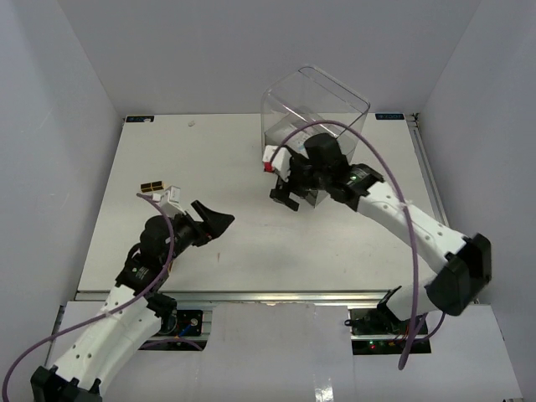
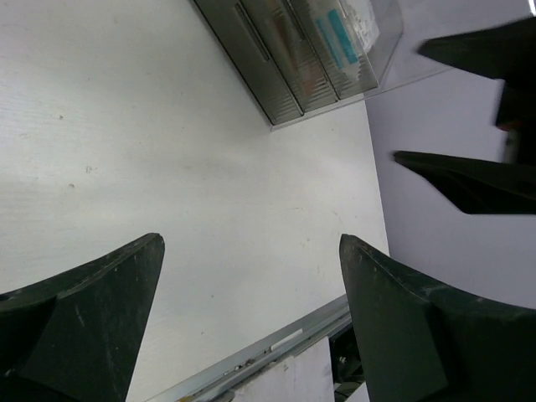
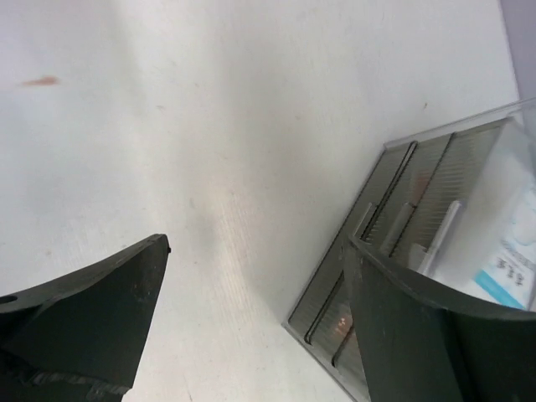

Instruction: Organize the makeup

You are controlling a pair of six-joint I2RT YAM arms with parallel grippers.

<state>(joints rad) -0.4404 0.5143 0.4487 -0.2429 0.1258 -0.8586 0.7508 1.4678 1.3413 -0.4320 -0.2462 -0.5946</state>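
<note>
Now L gripper (image 2: 249, 244) & R gripper (image 3: 258, 243) both spread wide, empty; dark gold-edged cases well left of clear drawer box (image 1: 322, 96), L arm nearer.

plain white counter (image 1: 251, 218) boxed in on three sides by a left wall (image 1: 50, 126), a far wall (image 1: 251, 50) and a right wall (image 1: 494, 109). all three are bare and a pale greyish-lilac. a silver metal rail (image 1: 251, 296) runs along the near edge of the counter, and another metal strip (image 1: 429, 172) goes down its right side. white panels (image 1: 276, 352) sit just in front of the near rail. the counter has a few faint specks and one small reddish smudge (image 3: 39, 81). light is soft and even, so the shadows look blurry.
</note>
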